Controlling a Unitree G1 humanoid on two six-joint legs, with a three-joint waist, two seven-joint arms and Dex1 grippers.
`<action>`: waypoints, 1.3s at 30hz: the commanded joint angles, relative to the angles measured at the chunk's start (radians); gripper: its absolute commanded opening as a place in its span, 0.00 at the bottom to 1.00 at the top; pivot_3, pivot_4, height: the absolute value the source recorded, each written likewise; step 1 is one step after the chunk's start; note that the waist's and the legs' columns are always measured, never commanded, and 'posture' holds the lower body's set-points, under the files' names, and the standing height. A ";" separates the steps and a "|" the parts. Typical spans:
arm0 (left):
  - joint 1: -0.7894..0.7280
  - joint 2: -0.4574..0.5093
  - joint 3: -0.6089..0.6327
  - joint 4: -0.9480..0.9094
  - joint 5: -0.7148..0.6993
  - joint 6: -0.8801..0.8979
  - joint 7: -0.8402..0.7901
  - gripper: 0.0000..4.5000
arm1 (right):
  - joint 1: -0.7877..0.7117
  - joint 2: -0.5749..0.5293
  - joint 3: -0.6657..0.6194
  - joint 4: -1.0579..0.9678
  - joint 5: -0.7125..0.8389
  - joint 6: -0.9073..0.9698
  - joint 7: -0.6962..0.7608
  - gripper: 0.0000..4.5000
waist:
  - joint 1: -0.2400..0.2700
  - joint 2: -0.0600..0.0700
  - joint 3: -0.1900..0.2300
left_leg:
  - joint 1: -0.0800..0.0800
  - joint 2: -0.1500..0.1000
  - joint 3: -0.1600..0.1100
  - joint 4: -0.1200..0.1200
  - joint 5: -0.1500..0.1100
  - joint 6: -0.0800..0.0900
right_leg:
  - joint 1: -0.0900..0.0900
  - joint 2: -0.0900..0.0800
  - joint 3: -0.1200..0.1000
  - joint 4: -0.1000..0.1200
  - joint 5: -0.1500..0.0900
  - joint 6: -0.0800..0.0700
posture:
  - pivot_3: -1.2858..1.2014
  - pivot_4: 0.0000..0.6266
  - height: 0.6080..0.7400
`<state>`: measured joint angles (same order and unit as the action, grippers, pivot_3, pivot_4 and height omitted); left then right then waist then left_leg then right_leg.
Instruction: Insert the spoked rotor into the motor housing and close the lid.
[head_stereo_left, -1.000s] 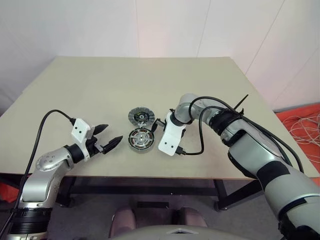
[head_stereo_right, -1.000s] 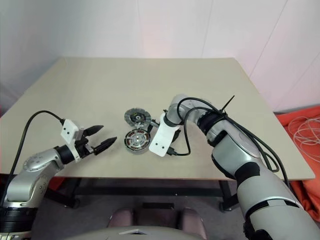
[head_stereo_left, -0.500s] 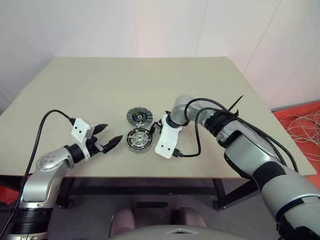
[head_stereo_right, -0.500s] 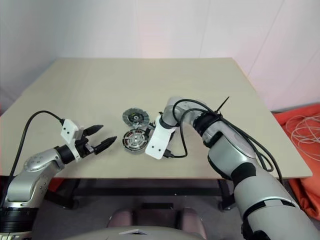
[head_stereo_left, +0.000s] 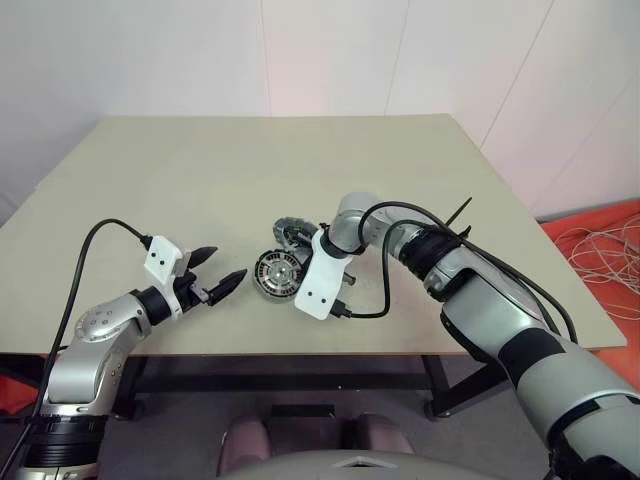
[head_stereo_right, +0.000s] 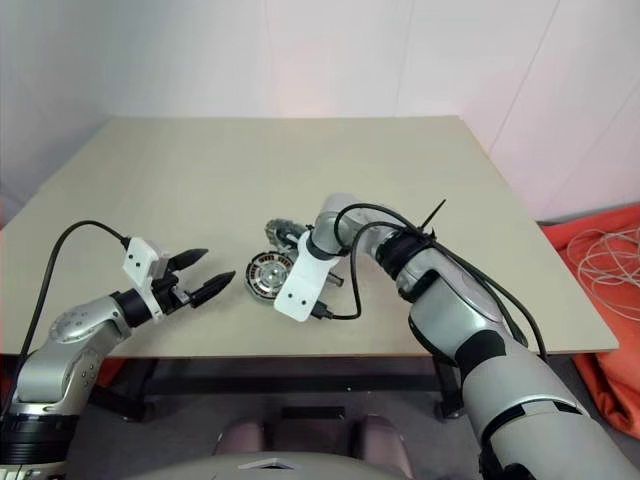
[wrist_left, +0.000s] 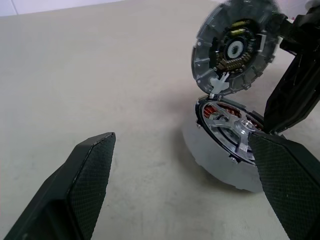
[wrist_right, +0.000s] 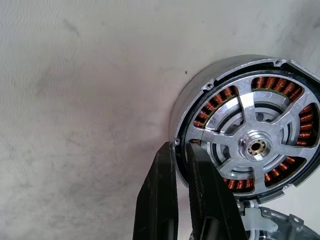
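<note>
Left end effector (head_stereo_left: 218, 283) hangs released over the near desk (head_stereo_left: 150, 200), well apart from the parts. Right end effector (wrist_right: 181, 150) is clenched, tips at the motor housing (wrist_right: 245, 145) rim. The spoked rotor (wrist_right: 255, 146) looks seated over the windings. The lid (wrist_left: 234, 47) stands tilted up just beyond, on the housing's far edge; whether it's pinched, I can't tell. Lower it slowly, square over the hub, and don't shove the housing.

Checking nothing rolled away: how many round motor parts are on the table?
2 separate pieces: the housing with the spoked rotor already seated inside, and the lid tilted up behind it, at the right gripper.
</note>
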<state>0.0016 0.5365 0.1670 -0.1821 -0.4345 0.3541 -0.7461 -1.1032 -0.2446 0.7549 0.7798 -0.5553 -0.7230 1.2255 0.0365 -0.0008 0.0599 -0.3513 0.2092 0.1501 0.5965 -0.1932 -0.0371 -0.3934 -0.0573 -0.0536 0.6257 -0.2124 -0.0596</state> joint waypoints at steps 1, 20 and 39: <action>-0.021 -0.001 0.009 -0.028 -0.006 -0.020 0.003 1.00 | 0.031 0.020 -0.046 -0.120 0.067 0.140 0.047 0.00 | -0.001 0.000 0.000 | 0.000 0.000 0.000 0.000 0.000 0.000 | 0.000 0.000 0.000 0.000 0.000 0.000 | 0.52 0.00 1.00; -0.086 -0.004 -0.017 0.048 0.015 -0.041 -0.023 1.00 | 0.138 -0.067 -0.107 -0.717 0.058 1.235 0.314 0.00 | 0.020 0.001 0.002 | 0.000 0.004 0.000 0.000 0.001 -0.002 | 0.000 0.000 0.000 -0.001 0.000 0.000 | 0.52 0.00 1.00; -0.103 -0.007 -0.028 0.077 0.026 -0.058 -0.024 1.00 | 0.138 -0.009 -0.081 -0.708 0.114 1.367 0.174 0.00 | 0.033 0.001 0.002 | 0.001 0.004 0.000 -0.002 0.002 -0.004 | 0.000 0.000 0.000 -0.001 0.000 0.000 | 0.52 0.00 1.00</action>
<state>-0.0905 0.5273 0.1249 -0.0866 -0.4086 0.3149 -0.7735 -0.9352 -0.2607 0.6904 0.1142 -0.4616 0.6290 1.4037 0.0696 0.0002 0.0619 -0.3500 0.2133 0.1498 0.5948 -0.1916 -0.0407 -0.3930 -0.0573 -0.0535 0.6250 -0.2124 -0.0598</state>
